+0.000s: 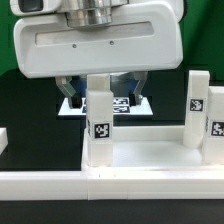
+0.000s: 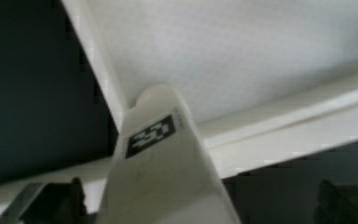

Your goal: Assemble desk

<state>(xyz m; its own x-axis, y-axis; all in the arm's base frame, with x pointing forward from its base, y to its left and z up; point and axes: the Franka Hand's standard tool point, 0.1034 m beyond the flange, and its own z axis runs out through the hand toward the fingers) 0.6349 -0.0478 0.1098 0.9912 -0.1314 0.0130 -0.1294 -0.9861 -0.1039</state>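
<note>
Gripper above upright white leg, open, fingers blurred beside leg. Tabletop directly below, rim edge along front. Two more legs standing close together toward exterior view's right.

Directly below the gripper an upright leg stands between its open fingers. Beyond it, toward the exterior view's right, two more legs stand up from the tabletop, close together.
</note>
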